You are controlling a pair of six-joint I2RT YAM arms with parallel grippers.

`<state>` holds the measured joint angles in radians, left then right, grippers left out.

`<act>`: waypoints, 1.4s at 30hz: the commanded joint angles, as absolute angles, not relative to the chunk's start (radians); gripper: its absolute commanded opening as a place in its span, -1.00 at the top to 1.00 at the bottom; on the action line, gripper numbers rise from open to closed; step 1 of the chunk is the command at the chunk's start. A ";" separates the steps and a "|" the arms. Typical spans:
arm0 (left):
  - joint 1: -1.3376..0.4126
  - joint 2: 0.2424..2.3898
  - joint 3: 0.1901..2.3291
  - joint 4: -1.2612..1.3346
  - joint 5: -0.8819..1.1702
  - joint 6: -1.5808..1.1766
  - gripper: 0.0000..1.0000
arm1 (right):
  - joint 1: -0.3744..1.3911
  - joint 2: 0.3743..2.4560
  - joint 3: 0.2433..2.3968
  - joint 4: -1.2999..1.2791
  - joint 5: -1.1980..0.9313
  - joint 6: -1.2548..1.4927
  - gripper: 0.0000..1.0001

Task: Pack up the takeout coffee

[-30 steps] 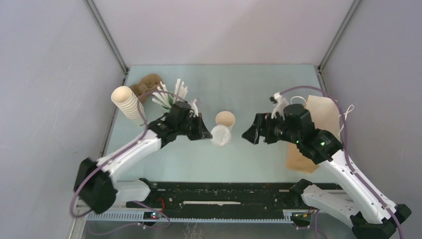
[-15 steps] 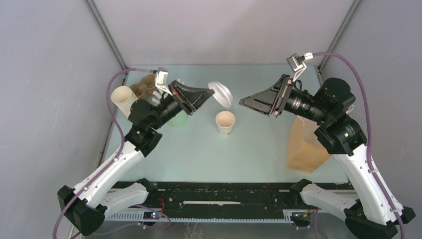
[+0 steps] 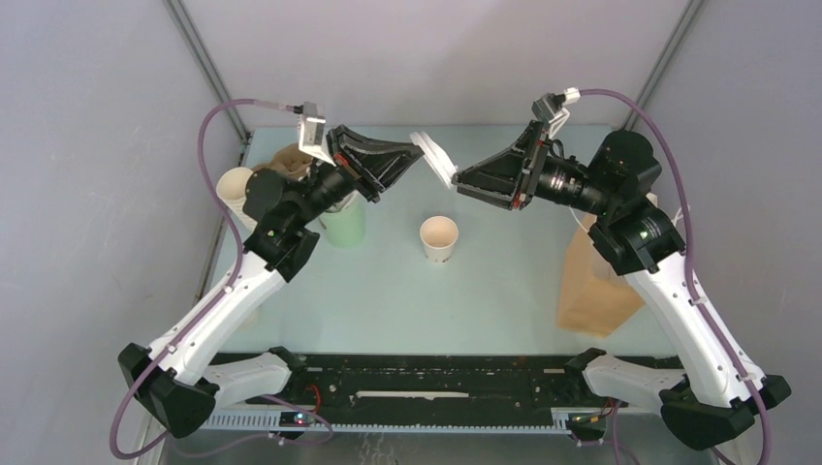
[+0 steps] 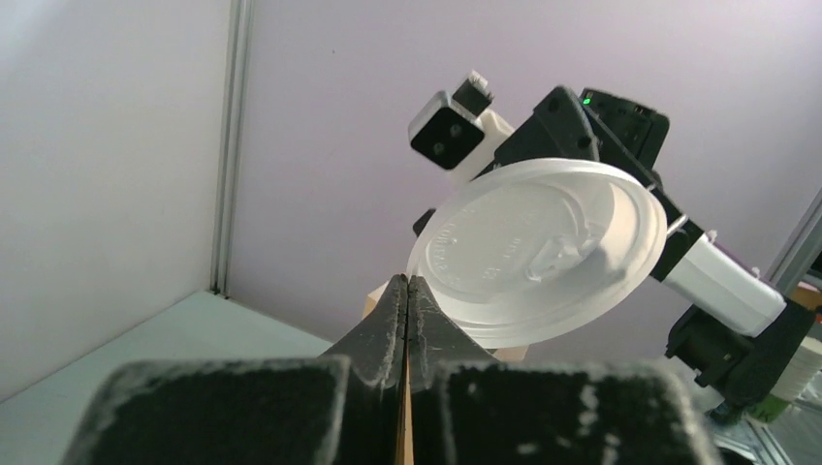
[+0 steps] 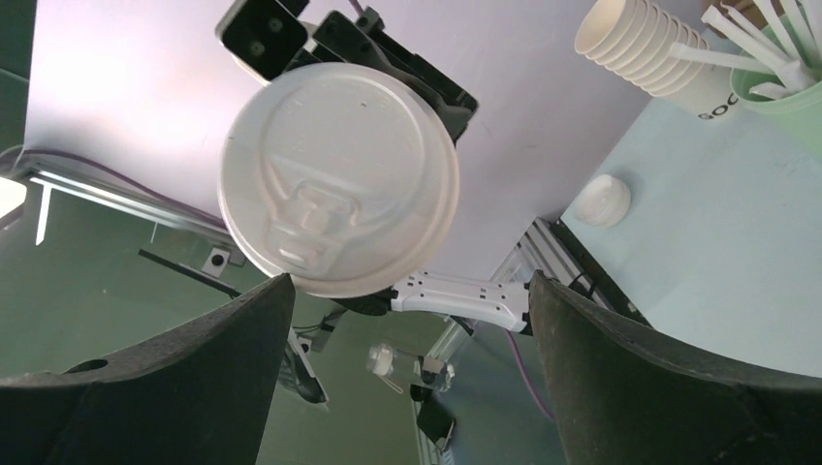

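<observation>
The takeout coffee cup (image 3: 438,237), cream-white and open-topped, stands upright mid-table with no lid on it. My left gripper (image 3: 417,157) is raised well above the table and shut on the rim of a round white lid (image 3: 434,155). In the left wrist view the shut jaws (image 4: 407,283) pinch the lid's (image 4: 538,247) lower left edge. My right gripper (image 3: 458,181) is open and points left at the lid, just beside it. In the right wrist view the lid (image 5: 337,179) sits just beyond the spread fingers of that gripper (image 5: 409,283), and they do not touch it.
A tall stack of cream cups (image 3: 237,189), a pale green cup of white sticks (image 3: 344,221) and a brown cup carrier (image 3: 291,160) stand at the back left. A brown paper bag (image 3: 596,281) stands at the right. A small white cap (image 5: 601,201) lies on the table.
Both arms have risen. My left gripper carried the lid up above and behind the cup. My right gripper rose and closed in on the lid from the right.
</observation>
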<state>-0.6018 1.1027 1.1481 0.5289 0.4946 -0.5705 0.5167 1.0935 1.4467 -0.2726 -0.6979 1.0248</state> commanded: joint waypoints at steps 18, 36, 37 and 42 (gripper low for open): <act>-0.603 1.096 1.209 0.405 0.569 -0.425 1.00 | 0.498 1.092 1.450 -0.159 -0.699 1.131 -0.94; -0.603 1.078 1.209 0.403 0.554 -0.417 1.00 | 0.514 1.106 1.414 -0.194 -0.684 1.141 -0.95; -0.603 1.078 1.209 0.403 0.554 -0.417 1.00 | 0.514 1.106 1.414 -0.192 -0.684 1.143 -0.95; -0.602 1.081 1.209 0.402 0.558 -0.417 1.00 | 0.515 1.110 1.414 -0.182 -0.690 1.147 -0.90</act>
<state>-0.6018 1.1004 1.1488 0.3882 0.5537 -0.4427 0.5102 1.1091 1.4105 -0.2108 -0.6884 1.1328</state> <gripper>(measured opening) 0.003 0.967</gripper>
